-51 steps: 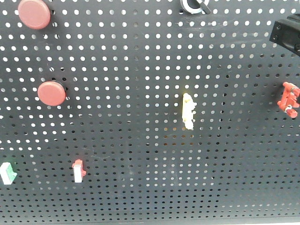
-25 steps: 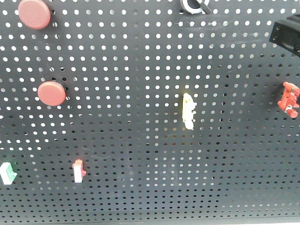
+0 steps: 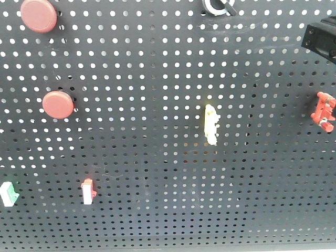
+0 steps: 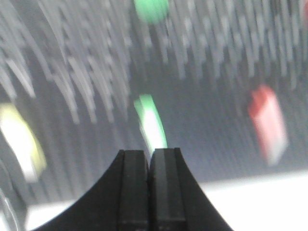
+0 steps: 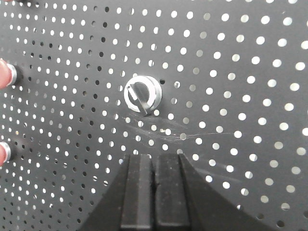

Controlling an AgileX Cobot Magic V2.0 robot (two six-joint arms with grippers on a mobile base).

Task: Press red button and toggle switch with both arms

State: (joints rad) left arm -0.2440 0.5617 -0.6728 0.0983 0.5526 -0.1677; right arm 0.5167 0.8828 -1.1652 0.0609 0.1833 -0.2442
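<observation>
Almost nothing shifts on the black perforated board (image 3: 157, 131) since a second ago, though the left wrist view streaks with motion. Right gripper (image 5: 155, 166), fingers pressed together and empty, sits just below the silver ring-nutted toggle switch (image 5: 140, 95), seemingly lined up to nudge its lever, with bare board around. Left gripper (image 4: 149, 161), likewise clenched, points toward a green-and-white rocker (image 4: 151, 126); the matte red domed button (image 3: 58, 104) lies elsewhere, unobstructed.

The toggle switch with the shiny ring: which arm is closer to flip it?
The right one. Its end effector sits shut just below the toggle switch, while the left end effector faces a blurry green-and-white switch instead.
</observation>
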